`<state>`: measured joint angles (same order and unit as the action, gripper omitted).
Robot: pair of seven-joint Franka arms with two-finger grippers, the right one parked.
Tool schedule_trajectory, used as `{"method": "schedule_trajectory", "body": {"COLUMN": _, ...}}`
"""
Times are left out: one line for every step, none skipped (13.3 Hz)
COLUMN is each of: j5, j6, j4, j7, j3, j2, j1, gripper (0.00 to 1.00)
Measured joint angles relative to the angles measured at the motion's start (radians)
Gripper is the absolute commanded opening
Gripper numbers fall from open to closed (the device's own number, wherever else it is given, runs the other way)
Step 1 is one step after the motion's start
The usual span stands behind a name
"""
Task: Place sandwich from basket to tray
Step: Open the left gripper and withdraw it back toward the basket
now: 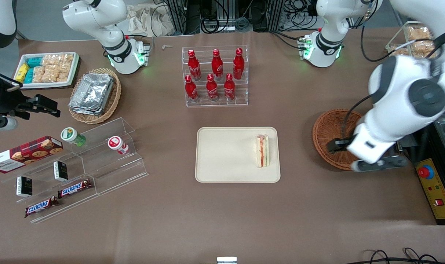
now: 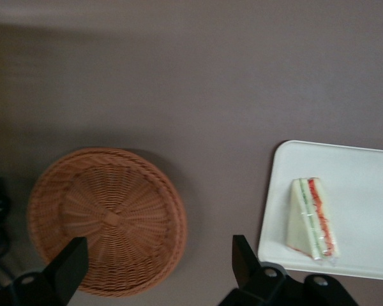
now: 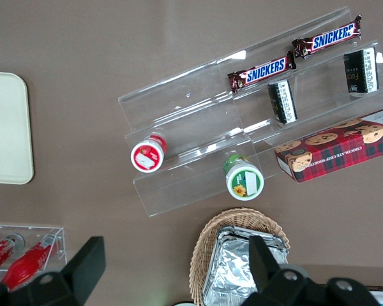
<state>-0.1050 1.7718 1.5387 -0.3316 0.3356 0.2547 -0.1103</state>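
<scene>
One sandwich: a small triangular wedge of pale white bread with red and green filling [image 1: 262,150] lay on its side on the tray, near the edge closest to the basket.
Tray: the large flat cream-beige rectangular tray with rounded corners [image 1: 226,154] sat mid-table, nearer the front camera than the clear rack of red bottles [image 1: 215,75].
Basket: the round shallow reddish-brown woven wicker basket [image 2: 105,220] stood empty, well apart from the tray, toward the working arm's end of the table.
Gripper: the left arm's black two-finger gripper [image 2: 156,264] hung above the basket's tray-side rim, its fingers spread wide with nothing between them.
Step in hand: the placing looked done to me, since the wedge rested wholly inside the tray's low rim and nothing was touching it.
Next move: I judged it called only for the arm to lift clear and park; no further grasp seemed needed, as the basket held nothing more.
Risk: slight; a low sweep could clip the basket's rim.
</scene>
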Motion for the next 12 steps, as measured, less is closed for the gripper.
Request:
{"method": "schedule_trajectory", "body": {"j5": 0.018, "j6": -0.012, "j4": 0.005, "j7": 0.028, "j3": 0.0, "j2": -0.027, "j1": -0.034, "gripper": 1.0}}
{"method": "schedule_trajectory", "body": {"j5": 0.045, "j6": -0.017, "j4": 0.017, "j7": 0.05, "j3": 0.0, "j2": -0.052, "j1": -0.071, "gripper": 1.0}}
{"method": "schedule_trajectory", "body": {"j5": 0.062, "j6": -0.019, "j4": 0.038, "j7": 0.078, "j3": -0.001, "j2": -0.076, "j1": -0.108, "gripper": 1.0}}
{"method": "schedule_trajectory", "body": {"j5": 0.074, "j6": -0.019, "j4": 0.065, "j7": 0.121, "j3": -0.001, "j2": -0.101, "j1": -0.147, "gripper": 1.0}}
{"method": "schedule_trajectory", "body": {"j5": 0.09, "j6": -0.019, "j4": 0.093, "j7": 0.161, "j3": -0.001, "j2": -0.124, "j1": -0.184, "gripper": 1.0}}
{"method": "schedule_trajectory", "body": {"j5": 0.101, "j6": -0.023, "j4": 0.114, "j7": 0.189, "j3": -0.001, "j2": -0.142, "j1": -0.216, "gripper": 1.0}}
{"method": "schedule_trajectory", "body": {"j5": 0.103, "j6": -0.038, "j4": 0.122, "j7": 0.203, "j3": -0.001, "j2": -0.151, "j1": -0.235, "gripper": 1.0}}
{"method": "schedule_trajectory", "body": {"j5": 0.103, "j6": -0.053, "j4": 0.122, "j7": 0.204, "j3": -0.001, "j2": -0.152, "j1": -0.24, "gripper": 1.0}}
{"method": "schedule_trajectory", "body": {"j5": 0.103, "j6": -0.058, "j4": 0.122, "j7": 0.204, "j3": 0.0, "j2": -0.151, "j1": -0.24, "gripper": 1.0}}
{"method": "schedule_trajectory", "body": {"j5": 0.103, "j6": -0.058, "j4": 0.122, "j7": 0.205, "j3": 0.004, "j2": -0.147, "j1": -0.239, "gripper": 1.0}}
{"method": "schedule_trajectory", "body": {"j5": 0.103, "j6": -0.058, "j4": 0.122, "j7": 0.205, "j3": 0.007, "j2": -0.143, "j1": -0.236, "gripper": 1.0}}
{"method": "schedule_trajectory", "body": {"j5": 0.103, "j6": -0.058, "j4": 0.122, "j7": 0.209, "j3": 0.009, "j2": -0.138, "j1": -0.235, "gripper": 1.0}}
